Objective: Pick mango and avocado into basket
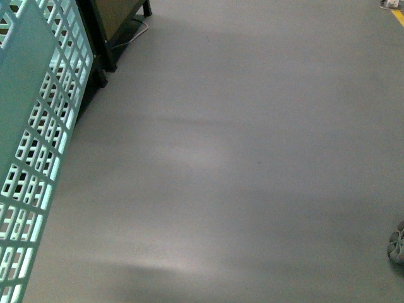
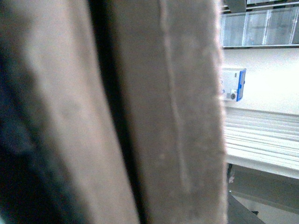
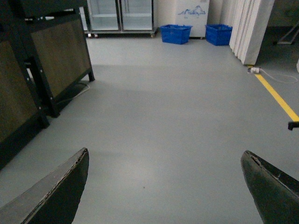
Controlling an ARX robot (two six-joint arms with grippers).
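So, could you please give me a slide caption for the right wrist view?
Right gripper open over grey floor; blue crates and glass-door fridges beyond.

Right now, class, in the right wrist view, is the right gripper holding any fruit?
No: the right gripper is open, its fingers wide apart with only grey floor showing between them.

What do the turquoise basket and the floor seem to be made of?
The basket looks like moulded plastic, light turquoise, fairly matte: thin wall with regular slotted openings. The floor looks like smooth grey coated concrete or vinyl, slightly glossy: seamless, with soft light patches; which one I cannot tell.
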